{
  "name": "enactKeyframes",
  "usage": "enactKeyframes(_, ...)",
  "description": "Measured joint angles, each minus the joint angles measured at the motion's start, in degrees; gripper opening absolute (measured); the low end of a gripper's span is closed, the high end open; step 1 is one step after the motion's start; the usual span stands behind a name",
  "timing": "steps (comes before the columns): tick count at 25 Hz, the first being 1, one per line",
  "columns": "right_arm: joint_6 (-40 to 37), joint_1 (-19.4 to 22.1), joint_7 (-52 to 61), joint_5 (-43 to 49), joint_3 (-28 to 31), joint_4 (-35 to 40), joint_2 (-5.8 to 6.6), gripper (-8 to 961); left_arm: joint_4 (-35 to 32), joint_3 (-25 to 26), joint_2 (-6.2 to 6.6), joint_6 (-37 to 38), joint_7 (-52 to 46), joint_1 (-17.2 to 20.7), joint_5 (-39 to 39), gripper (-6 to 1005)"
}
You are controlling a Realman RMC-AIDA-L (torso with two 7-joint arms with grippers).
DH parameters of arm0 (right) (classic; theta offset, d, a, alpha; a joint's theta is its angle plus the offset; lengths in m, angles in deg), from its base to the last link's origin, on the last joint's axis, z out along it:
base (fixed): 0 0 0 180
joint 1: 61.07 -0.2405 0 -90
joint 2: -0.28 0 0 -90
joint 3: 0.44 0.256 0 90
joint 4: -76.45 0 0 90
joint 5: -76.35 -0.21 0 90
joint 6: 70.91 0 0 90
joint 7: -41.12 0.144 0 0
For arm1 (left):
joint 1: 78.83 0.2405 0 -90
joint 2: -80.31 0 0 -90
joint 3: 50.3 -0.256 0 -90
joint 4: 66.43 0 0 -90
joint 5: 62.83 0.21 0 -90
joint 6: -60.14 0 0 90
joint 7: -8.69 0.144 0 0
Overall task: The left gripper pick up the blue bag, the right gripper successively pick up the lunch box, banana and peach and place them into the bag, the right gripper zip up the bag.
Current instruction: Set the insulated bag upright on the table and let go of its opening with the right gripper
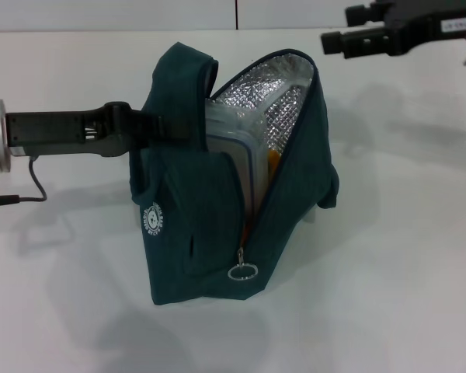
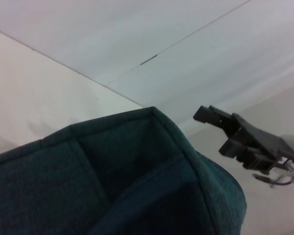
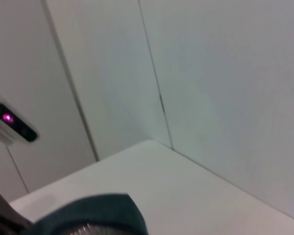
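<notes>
**Bag packed and open, zipper not yet drawn**

Head view: the blue bag stands on the white counter, its mouth gaping to show the silver lining. The left gripper comes in from the side, clamped on the near handle at the top of the bag and holding it up. Inside, the lunch box stands on edge against the near wall, and a sliver of orange just behind it is probably the banana. The peach is not visible. The ring pull hangs low at the front end of the zipper. The right gripper hovers high and just beside the bag, fingers wide apart, holding nothing.

Left wrist view: teal fabric fills the lower part; the right gripper hangs beyond it, empty.

Right wrist view: the wall, the counter and a curved edge of the bag appear.

Risk, as I judge it: the pull is small and lies flat against the fabric, so a pinch could miss. Tugging the zipper could also drag or tip the bag if the handle slips, and the upright box may catch the closing teeth.
</notes>
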Motion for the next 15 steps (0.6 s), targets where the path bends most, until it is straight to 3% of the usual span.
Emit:
enactKeyframes(4,0.62,-2.11,1.39,1.24,-0.23,-1.00,-0.86,740,0.05,0.00,-0.07,0.00,0.11,0.00,0.00,32)
enactKeyframes(9,1.70,-3.94,2.34,6.85,-0.71,-2.89,-2.83,739,0.08,0.00,-0.08,-0.01,0.20,0.00,0.01,32)
enactKeyframes(15,1.95,-4.72,4.91,8.53,-2.72,-5.34,-3.08,709,0.08,0.00,-0.08,-0.10,0.25,-0.03,0.02,32)
